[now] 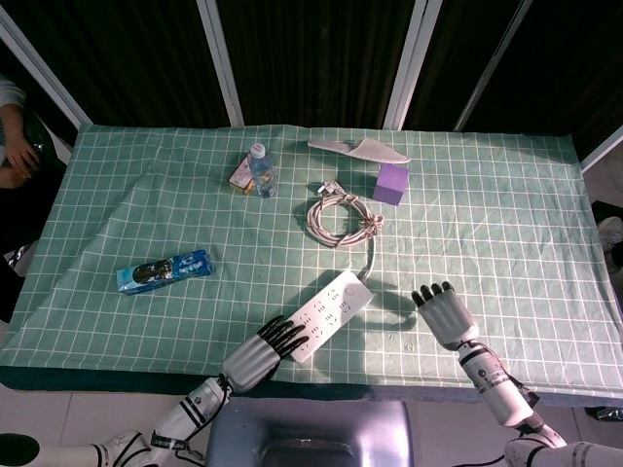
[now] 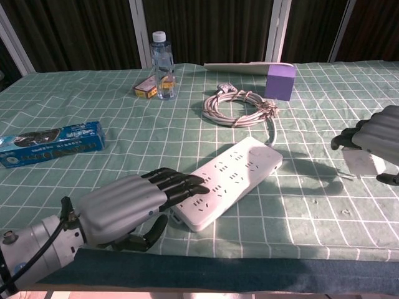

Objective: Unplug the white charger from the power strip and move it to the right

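Note:
The white power strip [image 1: 327, 303] [image 2: 232, 179] lies diagonally near the table's front edge, with nothing plugged into its sockets. My left hand [image 1: 253, 354] [image 2: 122, 204] rests its dark fingertips [image 2: 182, 184] on the strip's near end. My right hand [image 1: 444, 312] [image 2: 376, 138] is well to the right of the strip, low over the cloth. It has let go of the white charger [image 2: 361, 163], which lies on the cloth between fingers and thumb. In the head view the hand hides the charger.
The strip's grey cable [image 1: 342, 220] [image 2: 240, 106] lies coiled behind it. Further back are a purple cube [image 1: 392, 183], a white slipper [image 1: 358, 148], a water bottle [image 1: 260, 170] and a small box [image 1: 242, 175]. A blue packet [image 1: 164, 271] lies at the left.

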